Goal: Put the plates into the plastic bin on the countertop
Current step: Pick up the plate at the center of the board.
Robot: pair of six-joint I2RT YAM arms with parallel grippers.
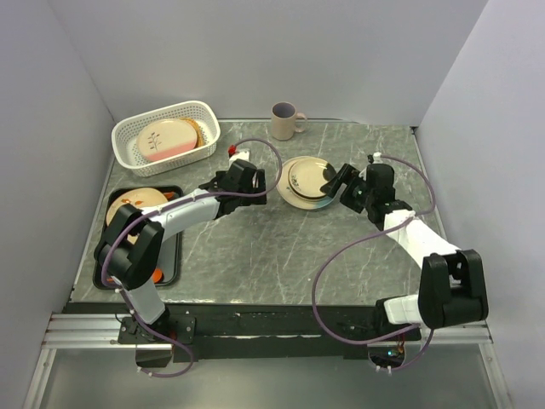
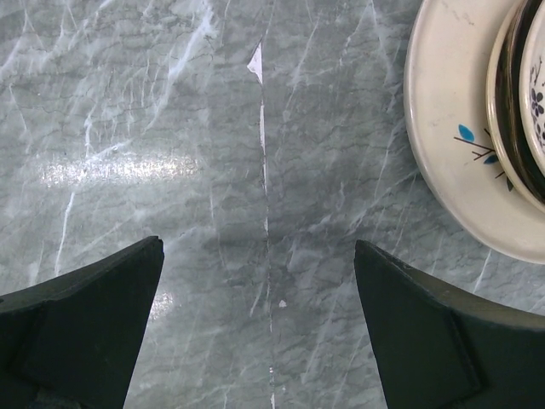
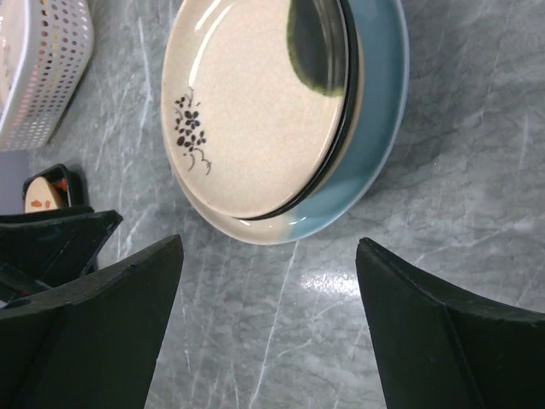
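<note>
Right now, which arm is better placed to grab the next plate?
Probably the right. The right gripper is open with the plate stack straight ahead; the left gripper, also open, faces countertop, the stack off to one side.

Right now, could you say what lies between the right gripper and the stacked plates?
Only bare countertop separates the right gripper from the plates, as the right wrist view shows.

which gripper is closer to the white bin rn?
Left. The left gripper is just right of the plastic bin; the right gripper is farther off, past the stacked plates.
</note>
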